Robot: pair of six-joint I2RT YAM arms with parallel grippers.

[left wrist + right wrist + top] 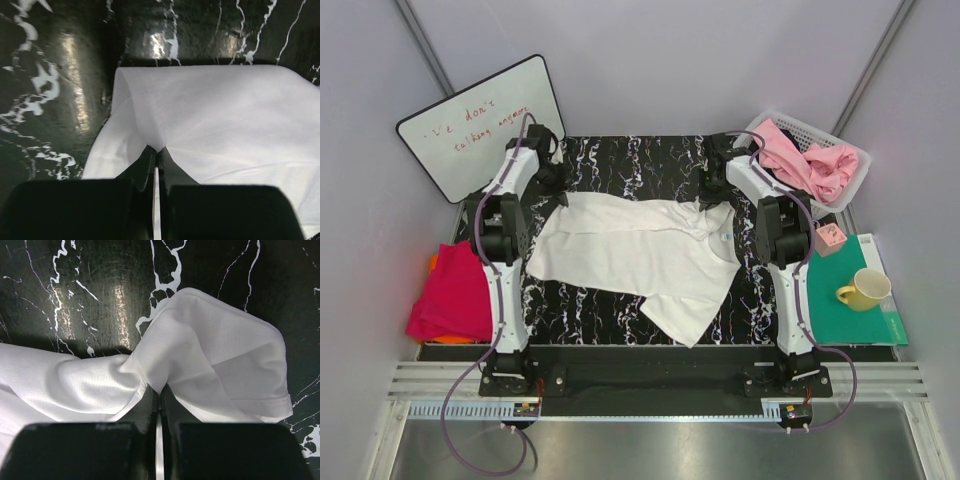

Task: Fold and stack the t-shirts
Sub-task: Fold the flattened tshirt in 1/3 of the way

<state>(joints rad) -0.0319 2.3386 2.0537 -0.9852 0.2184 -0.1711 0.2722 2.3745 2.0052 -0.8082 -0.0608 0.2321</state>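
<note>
Left tool (156, 150) and right tool (159, 391), both extended forward, are clamped tightly shut.

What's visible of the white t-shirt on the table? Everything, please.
The white t-shirt is soft, finely meshed knit, lying mostly flat and wrinkled across the black marbled tabletop, neck end toward the right arm, with a small blue label there. One corner trails toward the near edge. Its far edge is pinched at two points: the left gripper and right gripper each have jaws shut on a fold of cloth.
</note>
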